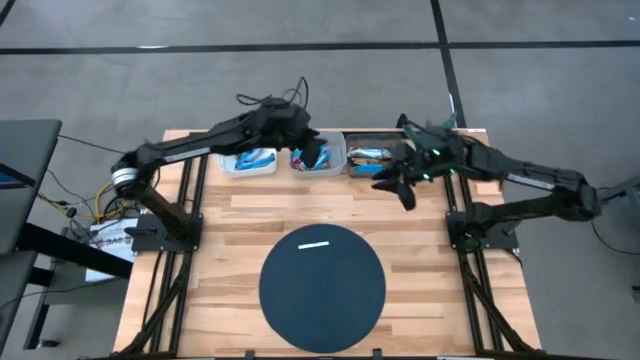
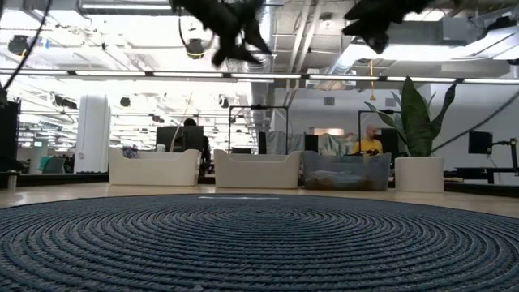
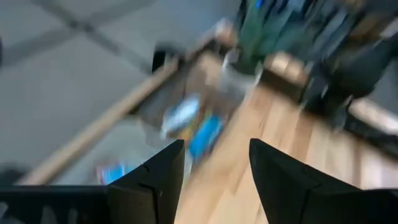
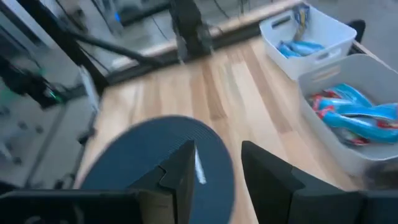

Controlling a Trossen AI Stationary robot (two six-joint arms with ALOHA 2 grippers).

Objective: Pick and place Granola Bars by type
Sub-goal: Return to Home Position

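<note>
Three bins stand in a row at the table's far edge. Blue granola bars lie in the left white bin. More blue bars lie in the middle white bin, and brownish bars lie in the right clear bin. My left gripper hangs open over the middle bin, with nothing between its fingers. My right gripper hangs open in front of the clear bin, also with nothing in it.
A round dark woven mat covers the table's near middle, with a thin white strip lying on its far part. Bare wood lies between the mat and the bins. A potted plant stands on the table, right of the clear bin, and people show in the room beyond.
</note>
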